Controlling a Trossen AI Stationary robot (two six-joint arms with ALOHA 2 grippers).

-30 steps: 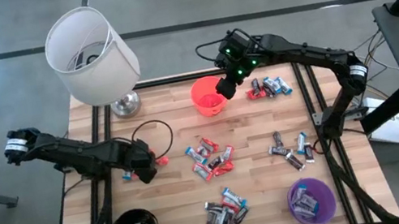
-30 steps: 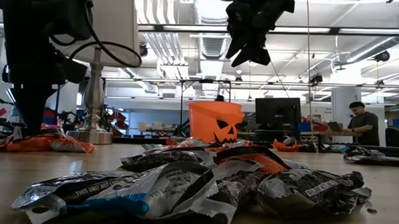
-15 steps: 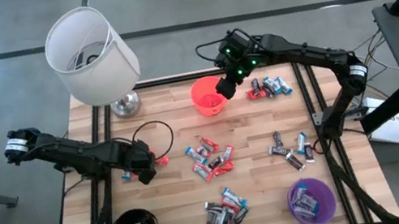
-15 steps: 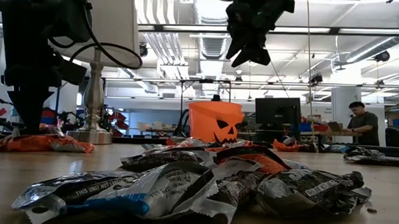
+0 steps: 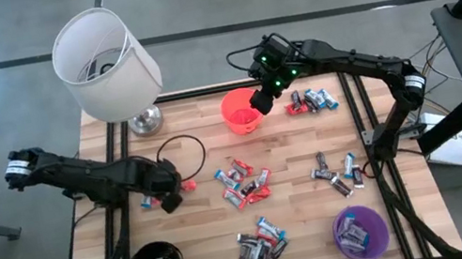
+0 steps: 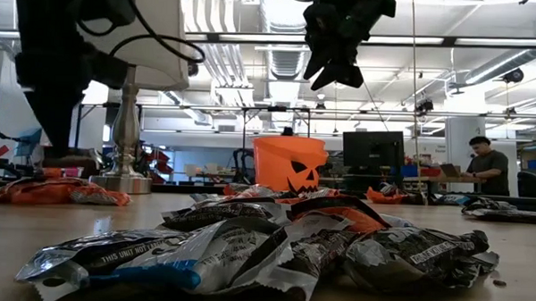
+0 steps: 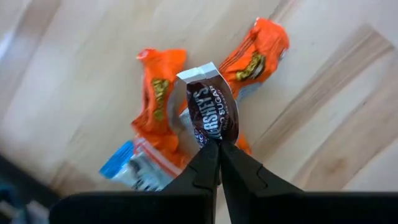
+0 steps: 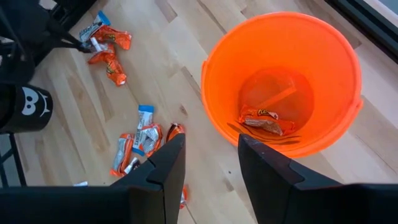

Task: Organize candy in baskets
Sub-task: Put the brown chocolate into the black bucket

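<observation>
High view shows you the left pincer (image 5: 170,200) clamped on a dark brown candy (image 7: 213,113) above orange wrappers (image 7: 157,104) at the counter's (image 5: 304,221) left side, while your right pincer (image 5: 261,100) hangs with fingers spread over the orange bucket (image 5: 240,112) holding one orange candy (image 8: 264,119).

Left gripper (image 7: 217,146) jaws pinched closed; right gripper (image 8: 211,155) jaws apart.
</observation>
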